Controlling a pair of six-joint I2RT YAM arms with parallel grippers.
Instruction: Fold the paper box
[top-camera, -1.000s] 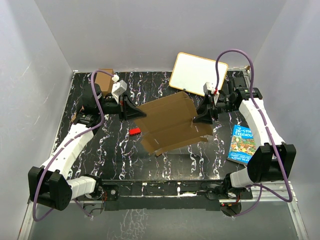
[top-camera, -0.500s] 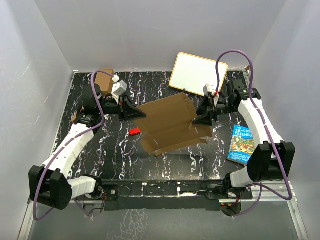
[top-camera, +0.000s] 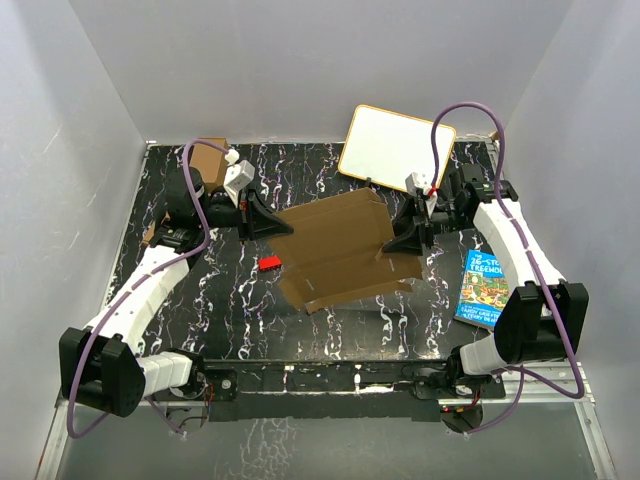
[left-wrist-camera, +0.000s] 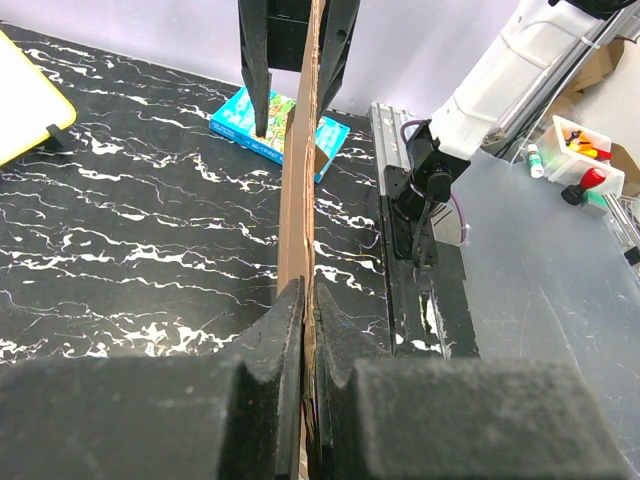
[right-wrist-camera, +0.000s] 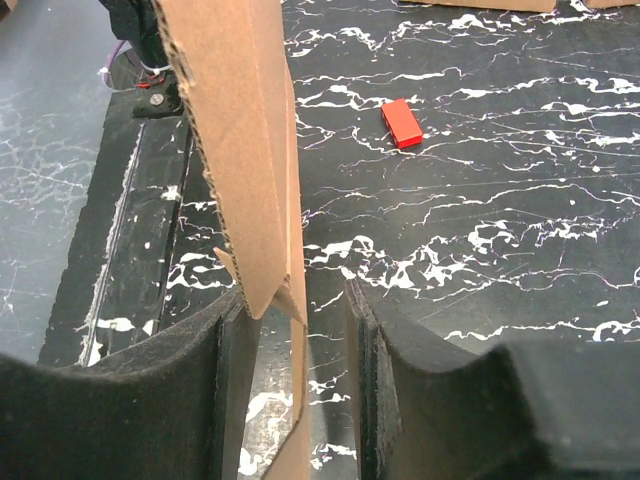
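My left end effector (left-wrist-camera: 304, 295) is clamped tight on the left edge of the paper box (top-camera: 345, 250). That pinch is the anchor: it keeps the sheet from sliding or spinning while the other side gets worked. The box isn't a box yet, just a flat die-cut sheet stretched between my two arms over the middle of the desk (top-camera: 230, 300). It looks lifted on the gripped side, though I can't tell if the near edge touches down. A little red block (top-camera: 268, 263) sits on the desk just beside the sheet's left corner. It's not part of this job, so I'm leaving it alone.

Over on the right, my right end effector (right-wrist-camera: 296, 305) has its jaws apart and straddling the sheet's right edge. The cardboard sits close to one finger with a clear gap to the other, so nothing's pinched there. My guess is it's lined up to grab that flap and start a fold.
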